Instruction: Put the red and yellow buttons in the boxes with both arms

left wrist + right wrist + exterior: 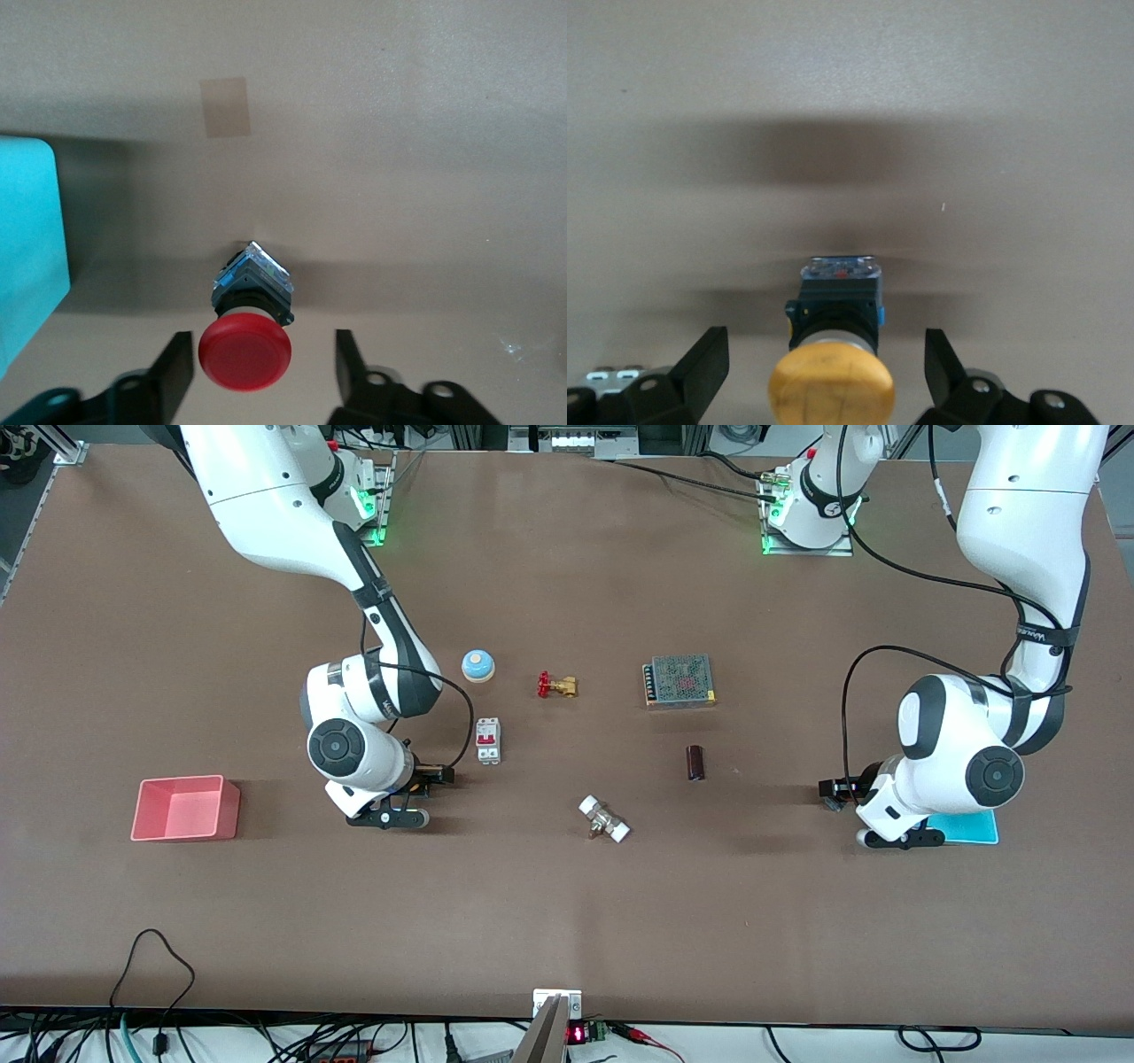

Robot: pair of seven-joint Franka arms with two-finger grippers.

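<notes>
Left gripper (257, 376), jaws wide apart, straddles the red-capped black push-button (245, 350) without gripping it, the cyan plastic bin (967, 828) at three o'clock of it. Right gripper (826, 376) likewise straddles the yellow-capped button (831, 382), the pink-red bin (185, 808) at nine o'clock. Evidently each is placed for the shortest carry.

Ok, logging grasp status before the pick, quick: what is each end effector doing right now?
Left end effector: open, fingers either side of the red button, not gripping it.
Right end effector: open, straddling the yellow button, not gripping.

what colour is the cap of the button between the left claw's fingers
Red: the red button has a round red cap on a black body, clearest in the left wrist view.
</notes>
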